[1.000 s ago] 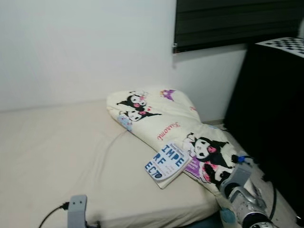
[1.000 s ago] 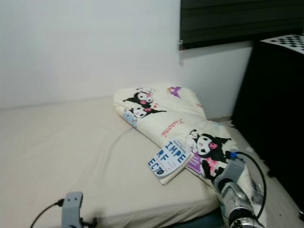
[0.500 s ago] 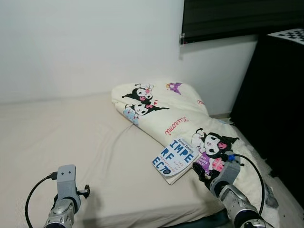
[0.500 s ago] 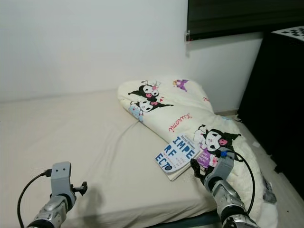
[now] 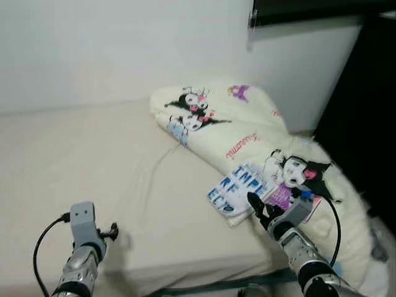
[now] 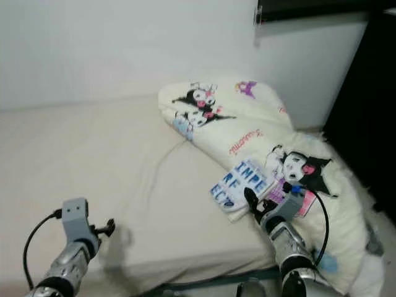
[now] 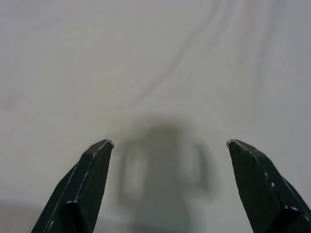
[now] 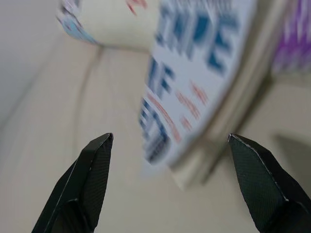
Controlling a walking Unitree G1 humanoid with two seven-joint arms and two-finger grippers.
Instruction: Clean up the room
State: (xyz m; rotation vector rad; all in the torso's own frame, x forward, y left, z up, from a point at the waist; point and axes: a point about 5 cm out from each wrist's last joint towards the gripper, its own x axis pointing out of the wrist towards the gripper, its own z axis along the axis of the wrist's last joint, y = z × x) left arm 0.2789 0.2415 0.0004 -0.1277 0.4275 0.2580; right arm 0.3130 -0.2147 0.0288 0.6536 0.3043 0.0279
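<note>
A white book with big blue letters (image 5: 242,189) lies on the bed, propped against a cream cartoon-print duvet (image 5: 247,139). My right gripper (image 5: 256,206) is open, a short way from the book's near corner, and the book (image 8: 194,73) lies ahead between its spread fingertips in the right wrist view. My left gripper (image 7: 167,143) is open above bare sheet near the bed's front left, where its arm (image 5: 83,235) shows.
The beige mattress (image 5: 93,161) spreads wide to the left. A white wall (image 5: 124,43) runs behind it. Dark furniture (image 5: 371,111) stands at the right, with the duvet spilling off the bed's right edge toward the floor.
The camera has tilted down and the view has shifted. My right gripper has come up to the book's near corner. My left arm has moved level over the sheet.
</note>
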